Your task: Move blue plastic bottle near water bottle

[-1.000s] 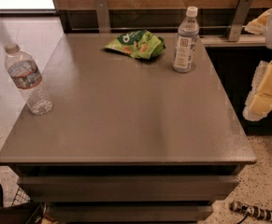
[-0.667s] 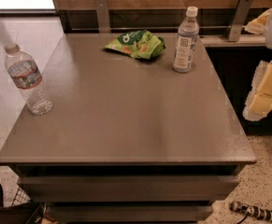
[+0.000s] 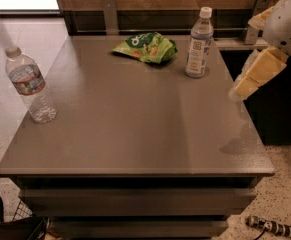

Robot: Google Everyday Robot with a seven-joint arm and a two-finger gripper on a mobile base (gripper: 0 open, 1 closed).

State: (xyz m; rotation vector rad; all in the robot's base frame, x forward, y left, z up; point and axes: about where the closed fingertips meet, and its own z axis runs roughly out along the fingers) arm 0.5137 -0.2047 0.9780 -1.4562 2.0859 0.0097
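Standing at the far right of the table: a slim bluish-tinted clear plastic bottle [image 3: 199,44] with a white cap and a tall pale label bearing a small dark square logo.
Bottle's axis: upright, long axis vertical, cap at the top, label facing the camera.
Bottle's contents: the body looks clear and bluish; no liquid level can be made out.
Table: a square grey flat-topped table [image 3: 135,134] with a shelf or drawer front below its near edge.
Water bottle: a clear ribbed plastic bottle [image 3: 31,86] with a whitish cap and a narrow red, white and blue label band round its upper body, upright by the left edge, well apart from the bluish bottle.
Water bottle's contents: see-through all the way down; how full it is cannot be told.
Bag: a crumpled green snack bag [image 3: 146,47] lying flat at the far middle, just left of the bluish bottle and not touching it; whether it is sealed cannot be seen.
Gripper: a white-armed gripper with yellowish pads [image 3: 255,76] hangs off the table's right edge, near the bluish bottle but clear of it, holding nothing.
Gripper's state: spread wide open.
Cut off: the arm runs out of the right edge of the view; only its lower part shows.
Hard to make out: a dark object and wire mesh [image 3: 5,216] at the bottom left corner, and a small banded rod [image 3: 272,227] on the speckled floor at the bottom right.
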